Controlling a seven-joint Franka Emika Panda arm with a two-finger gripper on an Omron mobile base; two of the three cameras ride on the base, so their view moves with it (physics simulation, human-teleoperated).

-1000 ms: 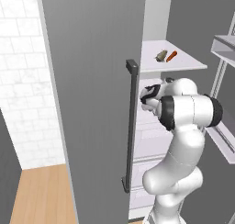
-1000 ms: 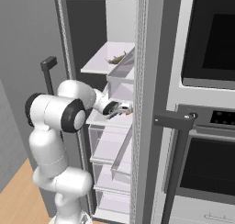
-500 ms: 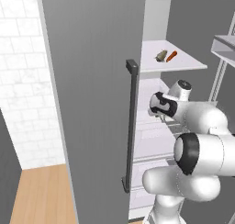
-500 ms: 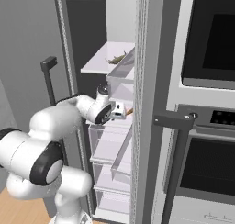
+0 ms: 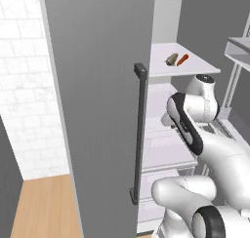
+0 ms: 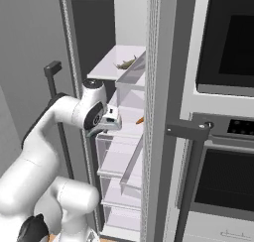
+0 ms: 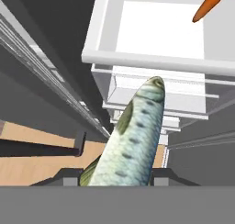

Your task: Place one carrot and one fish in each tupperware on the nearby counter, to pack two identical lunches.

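End effector [image 7: 114,181] grasping fish [image 7: 131,138] by one end; it could be slipping or clipping the shelf [image 7: 151,58] just ahead.

1. You will find no readable text, label, brand or number in any of the views.
2. The oven control panel [image 6: 237,127] carries small marks, but they are too blurred for you to read.
3. The fridge door [image 5: 97,86] is plain grey, with nothing written on it.
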